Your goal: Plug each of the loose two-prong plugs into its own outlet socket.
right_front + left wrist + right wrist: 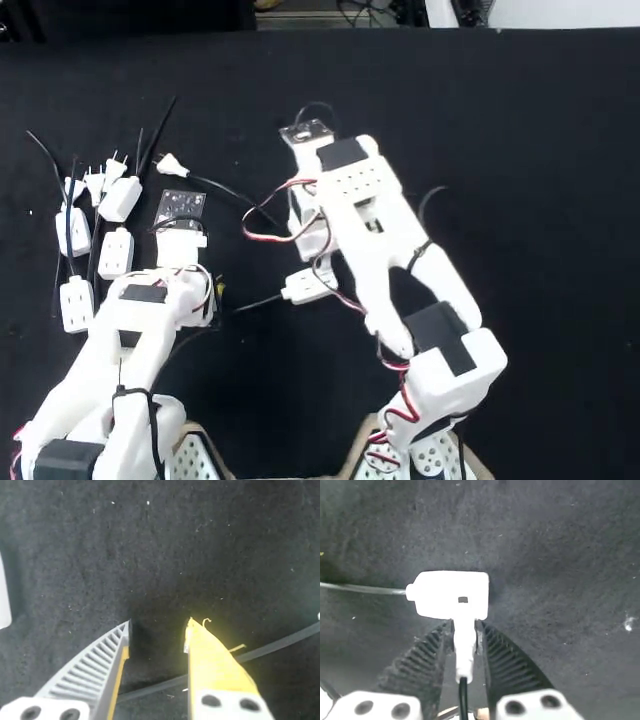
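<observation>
Right wrist view has the right gripper (pixel 464 626) pinching a white plug (pixel 464 652) whose front meets an outlet socket (pixel 451 594) lying on the table (pixel 560 200). It looks seated, though the prongs are hidden. Nearby the left gripper (pixel 157 625) hangs spread over a black cord (pixel 270 647), holding nothing. The job seems partway: a loose plug (pixel 170 163) lies apart from the socket row (pixel 117 250), where some blocks seem vacant.

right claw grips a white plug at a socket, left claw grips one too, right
No. The left claw is open and empty over the black cloth, as the left wrist view shows. The right claw does grip the white plug at the socket.
</observation>
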Available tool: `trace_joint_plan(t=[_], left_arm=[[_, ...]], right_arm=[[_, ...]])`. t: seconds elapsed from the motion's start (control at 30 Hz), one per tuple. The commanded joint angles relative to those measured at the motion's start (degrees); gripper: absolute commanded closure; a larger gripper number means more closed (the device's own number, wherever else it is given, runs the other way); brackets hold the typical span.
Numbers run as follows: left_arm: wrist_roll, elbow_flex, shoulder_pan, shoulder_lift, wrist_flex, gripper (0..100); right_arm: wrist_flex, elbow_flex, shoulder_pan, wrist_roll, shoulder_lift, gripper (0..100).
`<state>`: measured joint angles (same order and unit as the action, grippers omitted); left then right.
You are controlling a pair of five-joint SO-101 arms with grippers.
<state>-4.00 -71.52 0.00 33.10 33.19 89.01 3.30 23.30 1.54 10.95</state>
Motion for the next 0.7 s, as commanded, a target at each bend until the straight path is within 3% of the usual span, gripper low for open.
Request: trace_joint_plan(t=[0.0, 0.27, 0.67], left_arm=[[-0.44, 0.31, 0.66, 1.05, -0.53, 82], [-0.44, 0.31, 0.66, 1.05, -0.53, 82], [-0.44, 0.31, 0.66, 1.05, -0.53, 82]], right_arm=[[0.79, -1.8, 3.08, 0.7, -1.89, 98.8], [-6.59, 6.02, 4.04, 0.26, -1.98, 98.8], [-4.92, 5.41, 1.85, 0.35, -2.42, 98.8]])
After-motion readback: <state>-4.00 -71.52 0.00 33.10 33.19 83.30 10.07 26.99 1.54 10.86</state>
